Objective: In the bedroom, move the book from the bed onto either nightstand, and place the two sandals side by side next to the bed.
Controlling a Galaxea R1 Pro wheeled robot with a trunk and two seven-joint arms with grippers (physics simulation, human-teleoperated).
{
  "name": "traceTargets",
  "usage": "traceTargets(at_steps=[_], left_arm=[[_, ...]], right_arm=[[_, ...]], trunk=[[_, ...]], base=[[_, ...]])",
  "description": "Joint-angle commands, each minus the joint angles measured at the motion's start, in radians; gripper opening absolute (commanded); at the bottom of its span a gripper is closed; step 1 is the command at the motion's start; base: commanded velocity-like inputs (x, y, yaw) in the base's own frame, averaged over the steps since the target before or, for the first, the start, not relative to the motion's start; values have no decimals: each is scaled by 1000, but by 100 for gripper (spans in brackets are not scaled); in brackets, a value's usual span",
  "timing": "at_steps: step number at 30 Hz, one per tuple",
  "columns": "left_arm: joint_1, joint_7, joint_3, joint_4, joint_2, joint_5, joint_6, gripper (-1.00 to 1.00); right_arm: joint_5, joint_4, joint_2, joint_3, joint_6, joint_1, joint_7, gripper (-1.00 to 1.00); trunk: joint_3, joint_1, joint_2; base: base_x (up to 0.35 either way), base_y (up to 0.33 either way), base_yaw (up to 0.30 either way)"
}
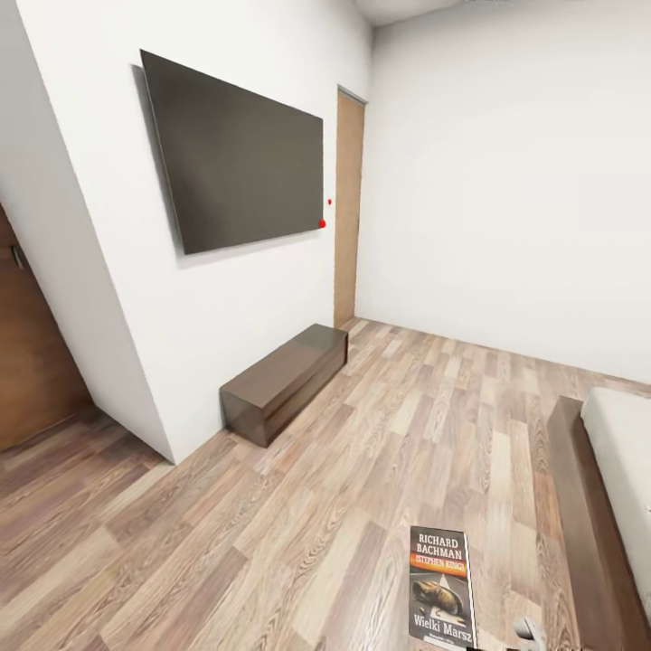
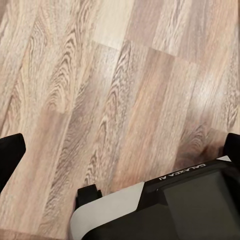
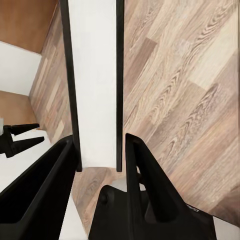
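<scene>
I hold the book (image 1: 441, 588) upright at five o'clock in my head view, its edge (image 3: 96, 85) clamped between the right end effector (image 3: 100, 150) fingers. The left end effector's fingers sit wide over bare floor (image 2: 120, 90). Judging by this, the book is lifted but not yet delivered. The bed (image 1: 597, 506) lies at four o'clock; a bench (image 1: 285, 380) stands at seven and a dark screen (image 1: 235, 149) at eleven.
</scene>
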Motion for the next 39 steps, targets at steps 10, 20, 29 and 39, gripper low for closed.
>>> traceTargets(at_steps=[10,20,29,39], left_arm=[[-1,-3,8,0,0,-9,-3,100],[-1,-3,8,0,0,-9,-3,100],[-1,-3,8,0,0,-9,-3,100],[0,-3,8,0,0,-9,-3,100]], right_arm=[[-11,0,-1,6,10,-1,2,-100],[-11,0,-1,6,10,-1,2,-100],[-11,-1,-1,6,10,-1,2,-100],[-11,-1,-1,6,10,-1,2,-100]], trunk=[[-1,0,-1],[-1,0,-1],[-1,0,-1],[-1,0,-1]], base=[[4,1,-200],[0,0,-200],[0,0,-200],[0,0,-200]])
